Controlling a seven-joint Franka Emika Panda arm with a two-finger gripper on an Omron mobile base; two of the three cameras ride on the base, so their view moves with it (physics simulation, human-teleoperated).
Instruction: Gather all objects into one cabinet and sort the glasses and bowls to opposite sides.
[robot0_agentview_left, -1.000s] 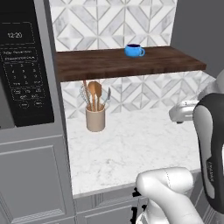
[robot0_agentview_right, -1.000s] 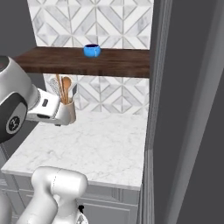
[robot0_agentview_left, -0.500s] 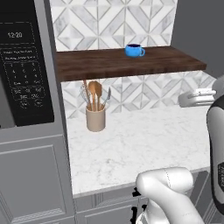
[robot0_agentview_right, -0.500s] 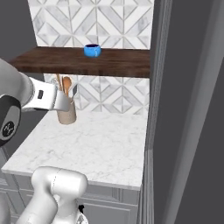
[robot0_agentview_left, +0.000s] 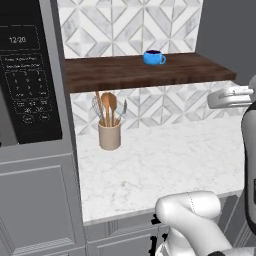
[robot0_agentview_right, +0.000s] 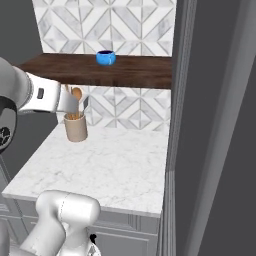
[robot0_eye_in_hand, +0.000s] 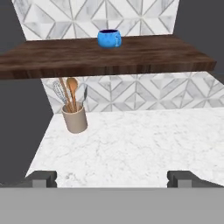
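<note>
1. In the upper middle of the left base view, a small bright blue cup (robot0_agentview_left: 153, 57) with a side handle stands upright on a dark brown wooden shelf (robot0_agentview_left: 125, 73). Below it, at centre left, a tan utensil crock with wooden spoons and a whisk (robot0_agentview_left: 109, 134) sits on the white marbled surface (robot0_agentview_left: 165, 160). A black microwave panel (robot0_agentview_left: 25, 75) takes up the upper left. The gripper (robot0_agentview_left: 234, 96) shows at the right edge, just below the shelf's end, well apart from the cup.

2. In the upper middle of the right base view, the blue cup (robot0_agentview_right: 105, 57) stands on the shelf (robot0_agentview_right: 135, 70). The white arm reaches in from the left, its end in front of the crock (robot0_agentview_right: 76, 127), which stands at the left on the surface (robot0_agentview_right: 115, 165).

3. At the top centre of the hand view, the cup (robot0_eye_in_hand: 109, 38) rests on the shelf (robot0_eye_in_hand: 131, 57), handle towards the right. The crock (robot0_eye_in_hand: 75, 117) stands at middle left on the surface (robot0_eye_in_hand: 140, 140). The gripper (robot0_eye_in_hand: 112, 177) has its fingertips (robot0_eye_in_hand: 43, 176) spread wide at the bottom, with nothing between them.
</note>
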